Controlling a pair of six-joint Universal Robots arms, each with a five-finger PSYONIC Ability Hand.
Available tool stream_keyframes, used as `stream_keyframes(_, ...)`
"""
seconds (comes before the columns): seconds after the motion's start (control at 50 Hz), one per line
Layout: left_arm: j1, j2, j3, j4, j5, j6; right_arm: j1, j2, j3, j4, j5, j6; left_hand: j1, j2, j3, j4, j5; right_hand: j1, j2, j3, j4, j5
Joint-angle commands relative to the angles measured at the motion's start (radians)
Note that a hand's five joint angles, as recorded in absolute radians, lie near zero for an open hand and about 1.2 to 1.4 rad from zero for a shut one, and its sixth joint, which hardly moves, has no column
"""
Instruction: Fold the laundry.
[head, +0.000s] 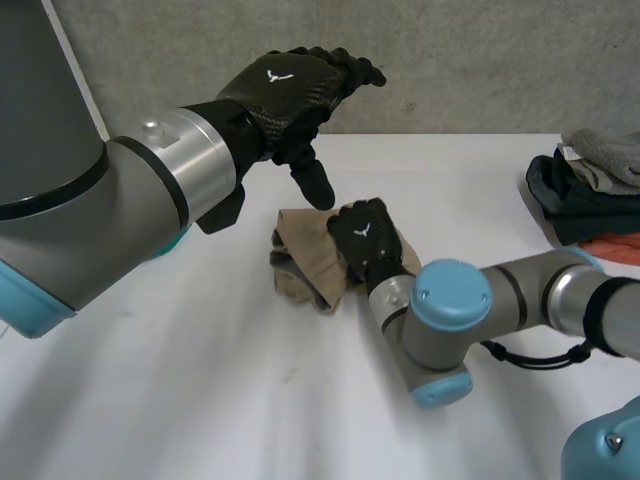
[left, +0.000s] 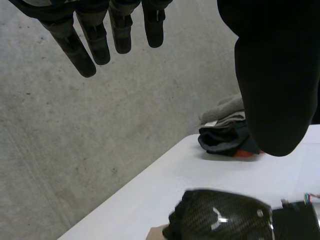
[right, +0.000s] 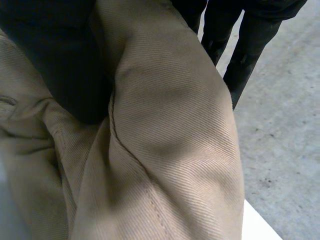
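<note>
Black left robot hand above cloth

One white table is showing. One tan garment is lying on it as a single bundle. One pile of clothes is sitting there too, and three pieces are showing in it: one grey piece, one dark blue piece and one orange piece (any more underneath are hidden). Two arms are reaching in, the left arm and the right arm, each ending in one black hand: the left hand and the right hand.
</note>
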Motion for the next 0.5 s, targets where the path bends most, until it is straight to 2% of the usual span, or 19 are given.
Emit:
stream_keyframes(0.02,0.014,0.029,0.018,0.000,0.001,-0.003,-0.053,-0.096,-0.042,0.012,-0.013,0.126,-0.019,-0.032,-0.035,-0.026,-0.046,0.415,0.298,0.269,0.244,0.407)
stream_keyframes(0.14,0.027,0.075,0.056,0.000,0.001,-0.016,-0.117,-0.162,-0.176,0.076,-0.031,0.136,-0.019,-0.032,-0.035,-0.026,-0.046,0.415,0.298,0.269,0.244,0.407)
stream_keyframes(0.3,0.040,0.147,0.111,0.000,0.004,-0.073,-0.299,-0.207,-0.464,0.250,-0.105,0.204,-0.019,-0.032,-0.035,-0.026,-0.046,0.415,0.298,0.269,0.244,0.407)
stream_keyframes(0.38,0.040,0.164,0.116,0.000,0.010,-0.101,-0.414,-0.179,-0.608,0.332,-0.182,0.263,-0.019,-0.032,-0.035,-0.026,-0.046,0.415,0.298,0.269,0.244,0.407)
stream_keyframes(0.5,0.042,0.167,0.097,0.003,0.021,-0.116,-0.631,-0.078,-0.785,0.391,-0.364,0.353,-0.019,-0.032,-0.035,-0.026,-0.046,0.415,0.298,0.269,0.244,0.407)
